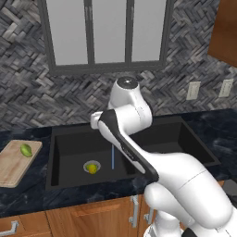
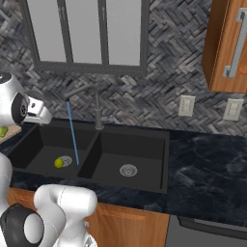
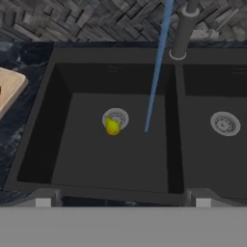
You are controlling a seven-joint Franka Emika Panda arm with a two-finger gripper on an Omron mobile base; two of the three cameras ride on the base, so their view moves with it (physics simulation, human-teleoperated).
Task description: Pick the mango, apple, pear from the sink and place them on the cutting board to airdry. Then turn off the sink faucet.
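Your end effector (image 3: 123,201) hangs above the near rim of the sink (image 3: 87,188), jaws spread wide, nothing between them. Below it you see a yellow-green fruit (image 3: 112,127) resting on the left basin's drain, with a thin stream of water (image 3: 155,67) falling just right of it from the sink faucet (image 2: 98,108). Left of the sink, on the countertop (image 1: 28,196), the cutting board (image 1: 11,166) carries a green fruit (image 1: 26,149).

left basin (image 3: 96,159) open, water stream (image 3: 155,72) beside pear (image 3: 112,127)

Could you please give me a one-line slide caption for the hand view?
Water stream runs from the sink faucet into the sink, yellow-green fruit on the drain.
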